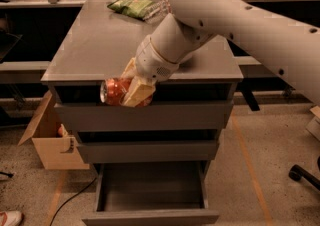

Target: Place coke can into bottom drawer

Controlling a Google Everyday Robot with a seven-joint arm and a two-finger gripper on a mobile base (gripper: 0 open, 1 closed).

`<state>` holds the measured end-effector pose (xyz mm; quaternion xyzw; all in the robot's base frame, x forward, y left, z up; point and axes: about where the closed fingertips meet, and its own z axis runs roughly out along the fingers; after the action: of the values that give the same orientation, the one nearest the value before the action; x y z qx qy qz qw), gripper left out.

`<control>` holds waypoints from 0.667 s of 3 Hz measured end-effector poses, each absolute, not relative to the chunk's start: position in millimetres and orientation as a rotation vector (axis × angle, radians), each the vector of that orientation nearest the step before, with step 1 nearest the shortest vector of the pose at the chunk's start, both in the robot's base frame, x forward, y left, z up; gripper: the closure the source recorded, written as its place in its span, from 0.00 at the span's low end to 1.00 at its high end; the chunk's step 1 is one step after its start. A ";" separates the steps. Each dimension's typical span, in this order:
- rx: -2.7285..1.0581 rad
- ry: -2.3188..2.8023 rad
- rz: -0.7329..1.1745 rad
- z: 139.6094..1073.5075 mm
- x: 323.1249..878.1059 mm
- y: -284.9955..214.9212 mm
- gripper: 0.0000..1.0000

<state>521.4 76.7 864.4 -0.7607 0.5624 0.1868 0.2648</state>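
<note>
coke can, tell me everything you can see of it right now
The coke can is red-orange and shiny, metal by its look, with a silvery end showing. It lies on its side in the air, clamped by the gripper, whose tan fingers cover its other half. It hangs before the top drawer front, above the open bottom drawer.

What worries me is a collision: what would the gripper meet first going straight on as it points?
The gripper, shut on the coke can in front of the cabinet, points down and left. Probably the cardboard box beside the cabinet, not the open bottom drawer; depth is unclear.
</note>
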 end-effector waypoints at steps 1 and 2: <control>-2.015 1.586 0.554 829.6 509.8 62.8 1.00; -1.964 1.630 0.601 799.2 502.9 48.1 1.00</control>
<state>502.9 48.1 799.2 -0.7240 0.6007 0.2215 0.2567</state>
